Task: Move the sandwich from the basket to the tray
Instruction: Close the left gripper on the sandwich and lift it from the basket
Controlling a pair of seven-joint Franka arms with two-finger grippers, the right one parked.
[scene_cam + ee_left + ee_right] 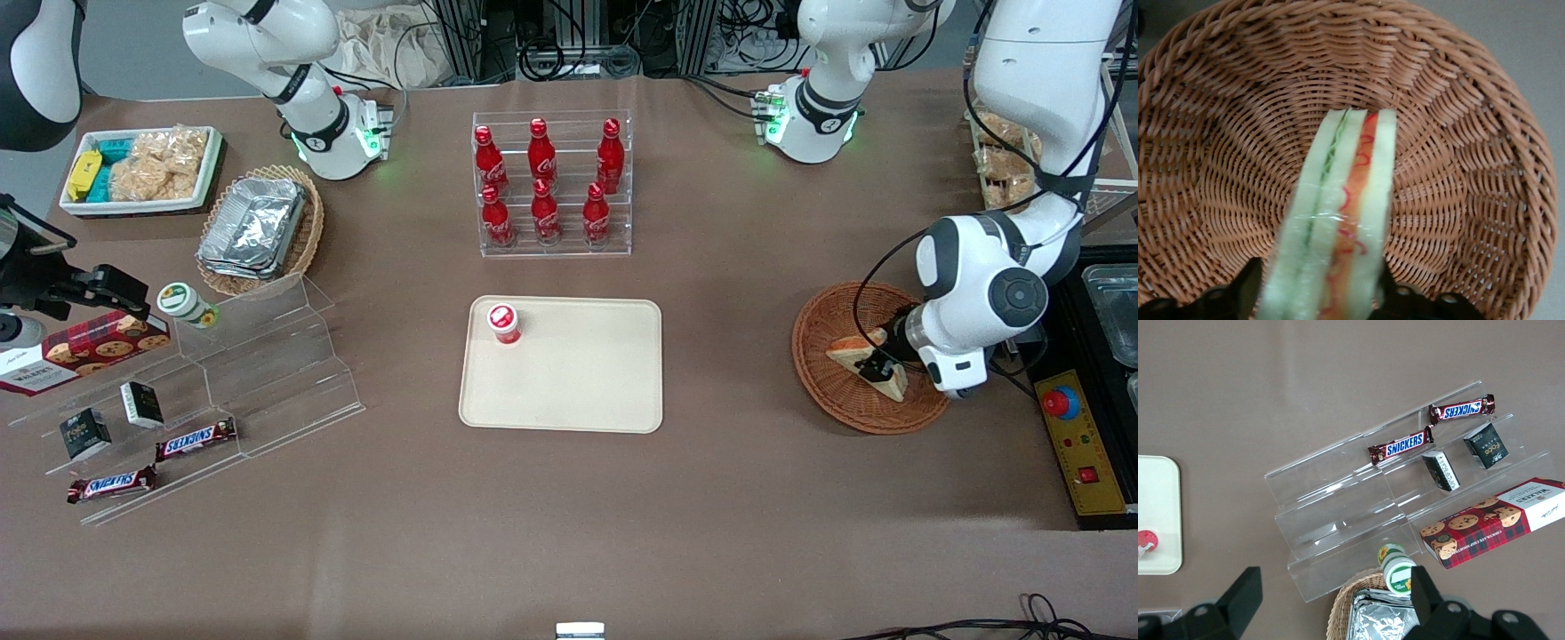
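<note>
Here the pincer [1318, 297] clamps the sandwich [1338, 220] edge-up, lengthwise in the basket [1458, 167].

Even, diffuse overhead light leaves soft short shadows on the brown tabletop [569, 533] and glare on the clear acrylic shelves [267, 373], while the close sandwich [1338, 227] blurs toward the gripper [1317, 293] down in the basket [1458, 167].

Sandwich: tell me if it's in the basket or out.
In. The sandwich stands on edge inside the basket, wicker all around it, with the gripper fingers on both sides. Whether it is lifted, cannot tell.
</note>
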